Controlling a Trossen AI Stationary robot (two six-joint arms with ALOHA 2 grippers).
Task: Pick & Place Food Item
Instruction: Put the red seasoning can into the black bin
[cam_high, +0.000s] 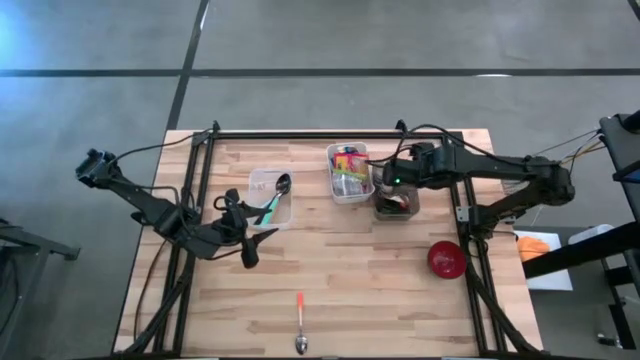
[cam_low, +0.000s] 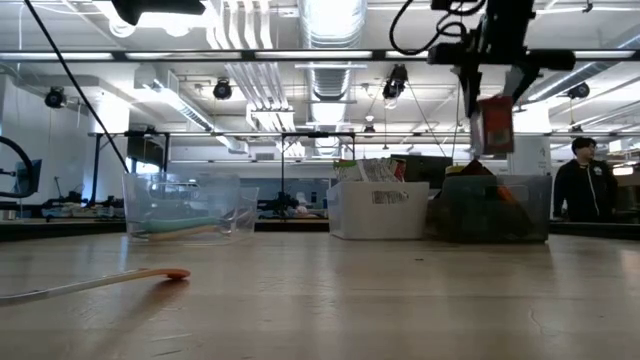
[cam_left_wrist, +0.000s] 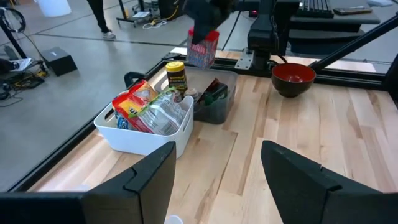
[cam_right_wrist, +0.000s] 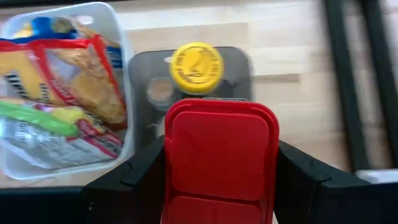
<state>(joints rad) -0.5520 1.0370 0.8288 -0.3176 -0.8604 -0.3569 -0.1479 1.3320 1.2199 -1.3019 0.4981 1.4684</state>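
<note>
From above, the right hand (cam_high: 392, 182) is hanging over the dark grey plastic bin (cam_high: 396, 205) beside the white plastic bin (cam_high: 349, 172) of packaged food, while the left hand (cam_high: 243, 232) is waiting with its fingers apart near the clear plastic tub (cam_high: 270, 197) holding a spoon; a red bowl (cam_high: 446, 260) and an orange-handled spoon (cam_high: 300, 322) are lying on the pale wooden desk (cam_high: 350, 290). At desk height, the right hand (cam_low: 497, 100) is holding a red-lidded food container (cam_low: 494, 124) in the air, clear above the dark grey bin (cam_low: 490, 208). Through the left wrist camera, the container (cam_left_wrist: 203, 50) is hanging over the dark bin (cam_left_wrist: 214, 99), with the white bin (cam_left_wrist: 146, 127) nearer. Through the right wrist camera, the two dark fingers (cam_right_wrist: 134, 180) are clamping the container's red lid (cam_right_wrist: 221, 155) from both sides, with a yellow-capped jar (cam_right_wrist: 196, 67) just beyond it standing in the dark bin.
</note>
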